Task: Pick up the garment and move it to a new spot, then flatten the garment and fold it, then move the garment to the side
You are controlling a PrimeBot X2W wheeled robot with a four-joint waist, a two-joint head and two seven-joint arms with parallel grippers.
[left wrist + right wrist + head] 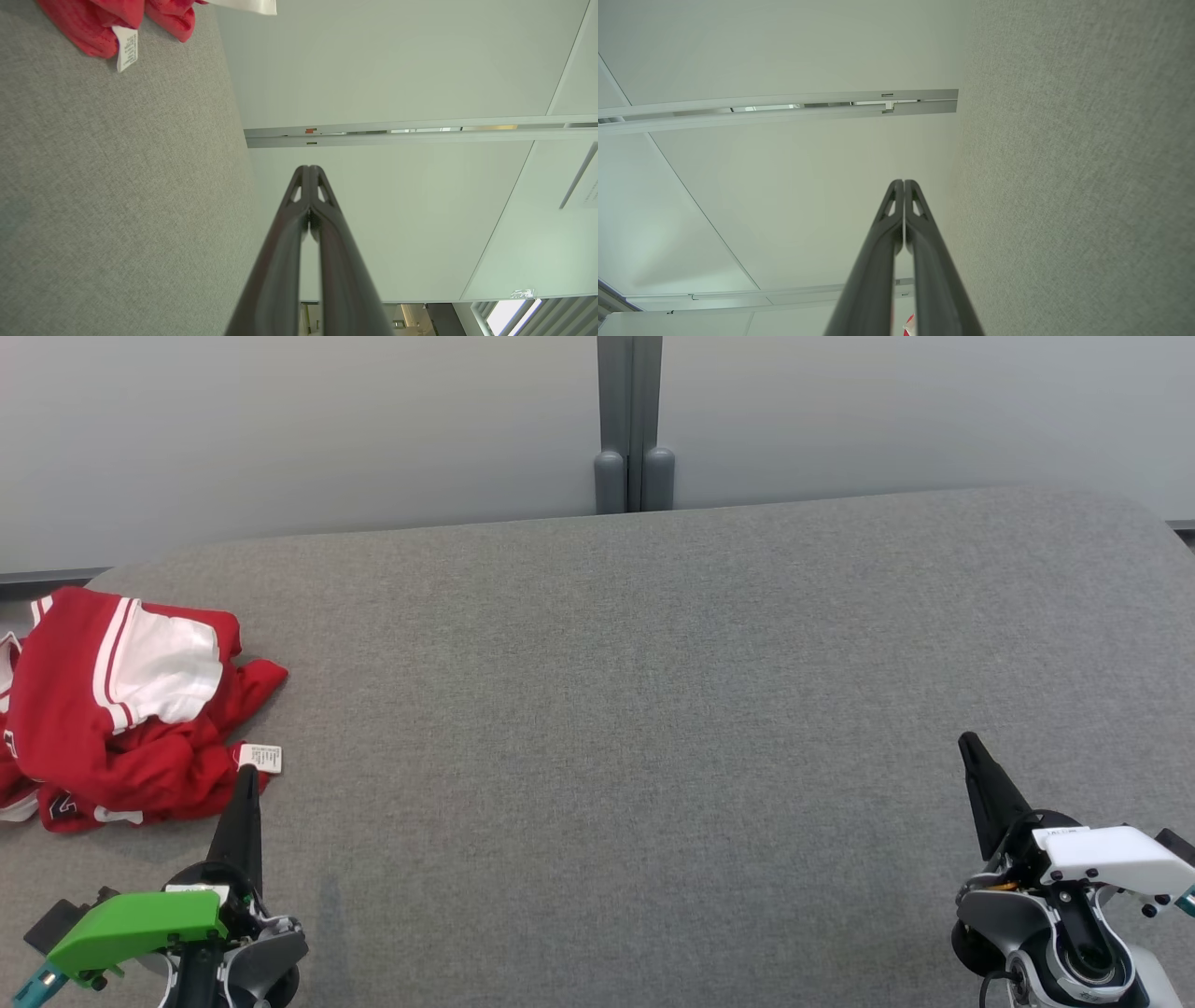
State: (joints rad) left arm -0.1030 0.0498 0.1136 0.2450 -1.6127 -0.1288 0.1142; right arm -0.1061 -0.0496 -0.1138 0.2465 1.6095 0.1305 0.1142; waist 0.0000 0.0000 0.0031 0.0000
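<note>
A crumpled red garment [112,709] with white panels and stripes lies in a heap at the far left of the grey table [653,709]. Its white care label [260,758] sticks out at the lower right of the heap. My left gripper [246,775] is shut and empty, its tip just below that label and beside the cloth. In the left wrist view the garment [93,23] and its label [126,49] sit at the top left, apart from the closed left gripper [308,168]. My right gripper [966,739] is shut and empty above the table's right side, and its closed tips [903,182] point at the wall.
The grey fabric-covered table spreads wide between the two arms. A pale wall with a grey vertical post [630,425] stands behind the table's far edge. The garment heap lies close to the table's left edge.
</note>
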